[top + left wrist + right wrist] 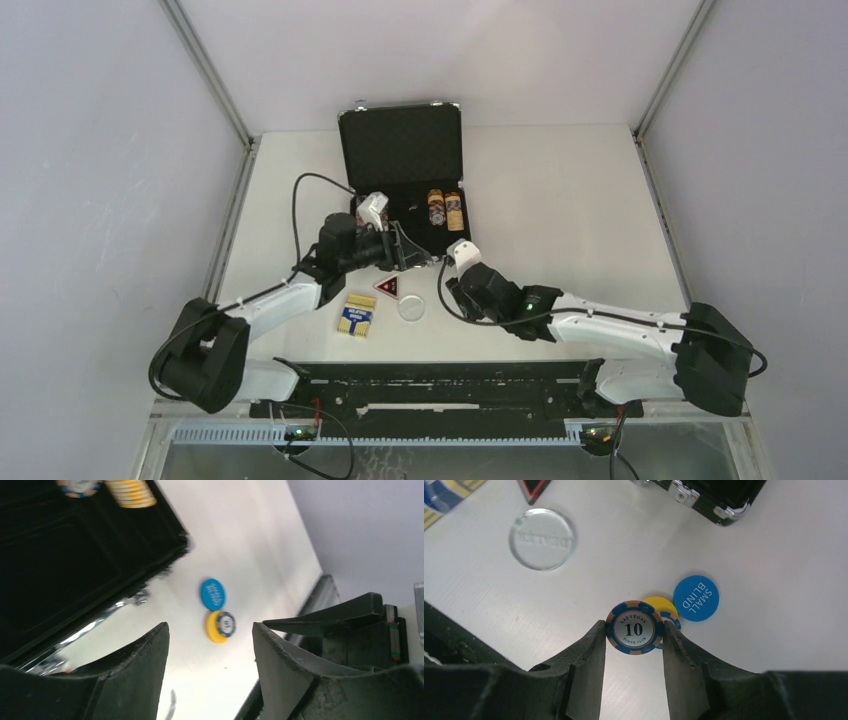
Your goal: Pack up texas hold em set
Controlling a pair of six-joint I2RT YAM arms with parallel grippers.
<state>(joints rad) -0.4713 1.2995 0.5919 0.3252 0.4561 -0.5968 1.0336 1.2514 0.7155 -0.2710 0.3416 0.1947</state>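
Observation:
The black silver-edged briefcase [400, 150] lies open at the back, with stacks of poker chips [445, 210] in its tray. My right gripper [634, 630] is shut on a blue "10" poker chip [634, 628], held by its edges above the table. Just behind it lies a yellow disc [654, 603] with another blue chip [671, 621] on it, next to a blue "small blind" disc [695, 598]. My left gripper [210, 632] hangs open and empty by the case's front edge [75, 605], facing the yellow disc [214, 628] and the blue disc [213, 594].
A clear round dealer disc [410, 307], the red-black triangular token [387, 287] and the yellow-blue card box [357, 314] lie on the white table in front of the case. The two grippers [405, 252] [452, 274] are close together near the case's front right corner.

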